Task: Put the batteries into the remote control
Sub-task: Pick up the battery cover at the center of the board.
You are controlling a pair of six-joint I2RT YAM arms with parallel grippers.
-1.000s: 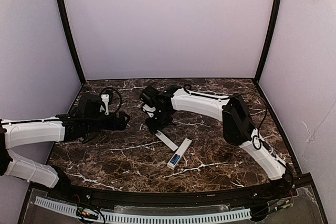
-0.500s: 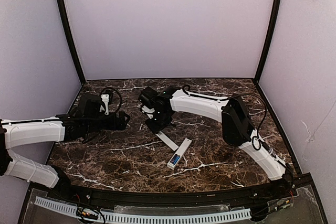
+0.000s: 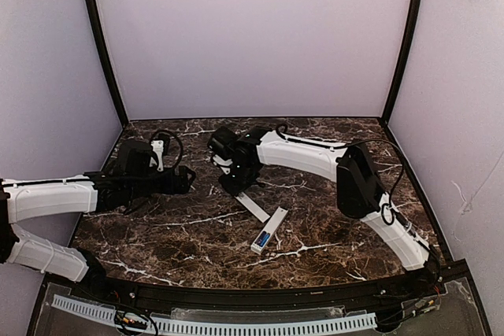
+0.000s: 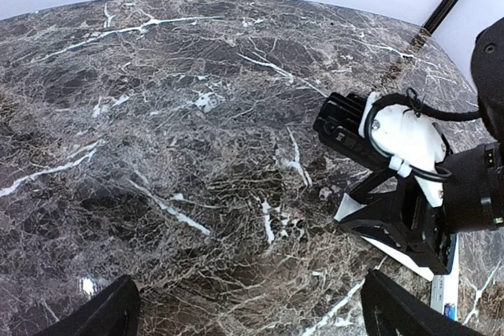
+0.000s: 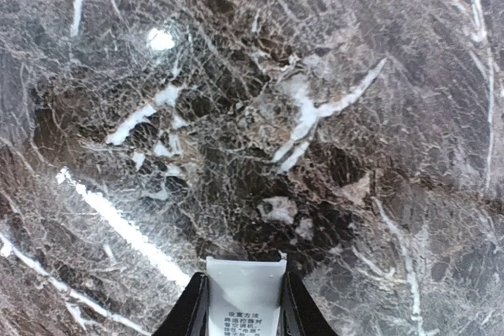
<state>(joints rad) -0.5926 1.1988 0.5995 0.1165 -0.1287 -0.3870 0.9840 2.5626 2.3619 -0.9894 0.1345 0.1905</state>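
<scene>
Dark marble table (image 3: 331,194). At left, the left gripper (image 3: 187,180) hovers with its fingers spread wide, holding nothing. Near the middle, the right gripper (image 3: 235,186) has its fingers pinched on the end of a white strip (image 5: 246,298) with a printed label, probably the remote's back cover. Just right of the strip lies the remote (image 3: 272,226), one blue battery (image 3: 262,238) showing in it. The grip sits at one end only, so the strip could swing or slip free. Its loose end could also knock the remote.
</scene>
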